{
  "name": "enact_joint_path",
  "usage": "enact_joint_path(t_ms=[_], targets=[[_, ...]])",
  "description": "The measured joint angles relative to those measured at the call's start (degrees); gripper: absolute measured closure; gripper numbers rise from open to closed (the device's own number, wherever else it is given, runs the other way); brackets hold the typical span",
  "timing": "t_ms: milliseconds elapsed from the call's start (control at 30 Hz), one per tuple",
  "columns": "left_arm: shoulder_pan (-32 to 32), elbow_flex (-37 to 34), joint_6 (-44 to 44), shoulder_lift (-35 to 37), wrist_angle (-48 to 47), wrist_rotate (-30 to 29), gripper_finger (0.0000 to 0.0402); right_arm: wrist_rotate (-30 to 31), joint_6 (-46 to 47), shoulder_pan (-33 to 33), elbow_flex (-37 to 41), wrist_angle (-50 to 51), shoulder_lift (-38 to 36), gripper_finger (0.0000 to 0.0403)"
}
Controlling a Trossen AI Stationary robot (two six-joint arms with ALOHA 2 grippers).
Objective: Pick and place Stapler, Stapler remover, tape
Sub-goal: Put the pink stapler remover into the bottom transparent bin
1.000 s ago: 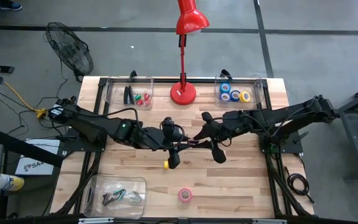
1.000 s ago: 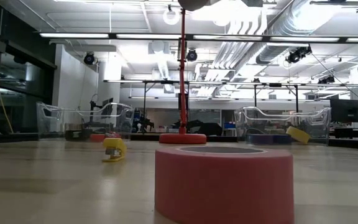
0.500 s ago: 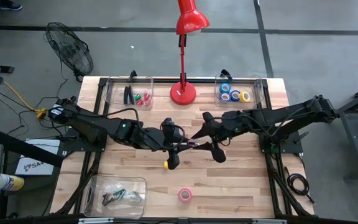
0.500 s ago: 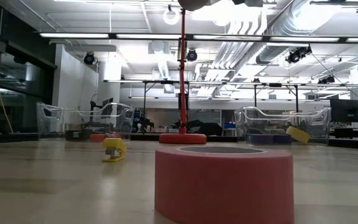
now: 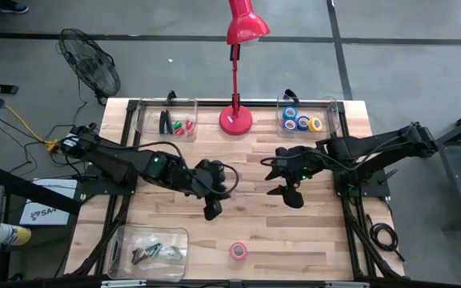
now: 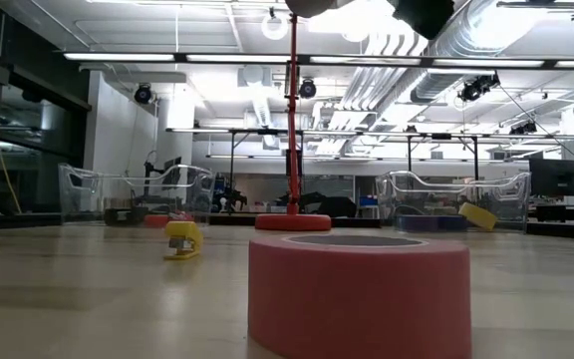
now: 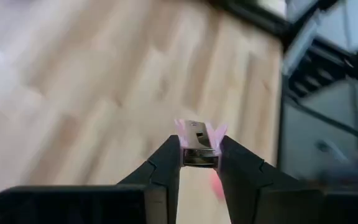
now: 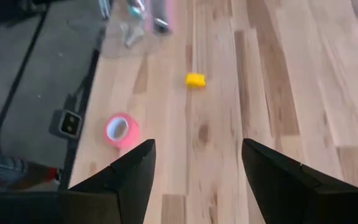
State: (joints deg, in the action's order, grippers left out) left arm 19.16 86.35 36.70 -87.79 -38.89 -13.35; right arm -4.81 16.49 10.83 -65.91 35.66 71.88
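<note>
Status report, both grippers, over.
Left gripper shut on pink staple remover, mid-table. Right gripper open, empty. Pink tape and small yellow item loose on table, nothing blocking.

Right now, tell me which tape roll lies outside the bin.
The pink tape roll, alone on the bare wood near the table's front edge. The blue, purple and yellow rolls all sit inside the clear bin at the back right.
</note>
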Motion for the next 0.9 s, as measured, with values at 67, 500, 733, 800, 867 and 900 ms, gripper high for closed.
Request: enact_joint_path(t_ms=[67, 500, 733, 800, 867, 900], targets=[[0.25, 0.0, 3.49, 0.02, -3.46, 5.41, 0.0321, 0.32, 0.02, 0.02, 0.0, 1.56, 0.02, 0.0172], [15.57, 0.0, 28.46, 0.09, -22.71, 16.29, 0.0321, 3.47, -1.28, 0.02, 0.06, 1.05, 0.33, 0.0171], [26.79, 0.0, 49.5, 0.09, -24.7, 7.84, 0.0321, 7.39, -3.0, 0.17, 0.88, -4.92, 0.54, 0.0171], [29.66, -0.03, 54.65, -0.06, -25.72, 6.15, 0.0321, 7.45, -3.67, 0.17, 1.85, -7.39, 0.55, 0.0171], [31.71, -0.53, 58.93, -0.59, -26.35, 5.04, 0.0321, 7.46, -3.61, 0.19, 3.32, -10.68, 0.55, 0.0171], [32.69, -0.97, 60.85, -0.97, -26.87, 4.92, 0.0321, 7.46, -3.58, 0.17, 4.45, -13.07, 0.55, 0.0171]])
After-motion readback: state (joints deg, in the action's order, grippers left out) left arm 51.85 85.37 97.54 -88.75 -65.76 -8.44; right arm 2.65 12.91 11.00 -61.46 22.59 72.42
